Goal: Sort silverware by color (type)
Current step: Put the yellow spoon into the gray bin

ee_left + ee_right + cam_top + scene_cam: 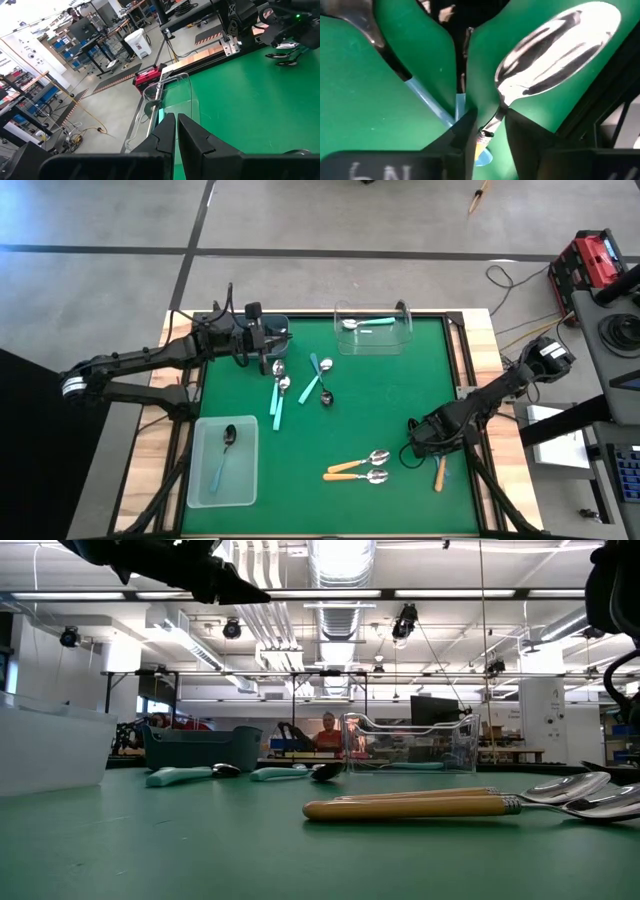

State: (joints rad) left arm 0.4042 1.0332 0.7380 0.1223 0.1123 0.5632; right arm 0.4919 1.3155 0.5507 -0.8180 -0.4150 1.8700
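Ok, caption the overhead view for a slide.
Spoon sorting on a green mat: right claw beside the orange-handled spoons, left claw near the dark bin.

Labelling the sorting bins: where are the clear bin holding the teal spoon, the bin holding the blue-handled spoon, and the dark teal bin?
clear bin [403, 343]: high view, right rim.
frosted bin [245, 480]: high view, bare floor.
dark teal bin [200, 745]: low view, front wall.

Right wrist view: spoon handle hidden behind the fingers; a second spoon's bowl was cut off at the picture edge. Low view: person beyond the table too small to make out.
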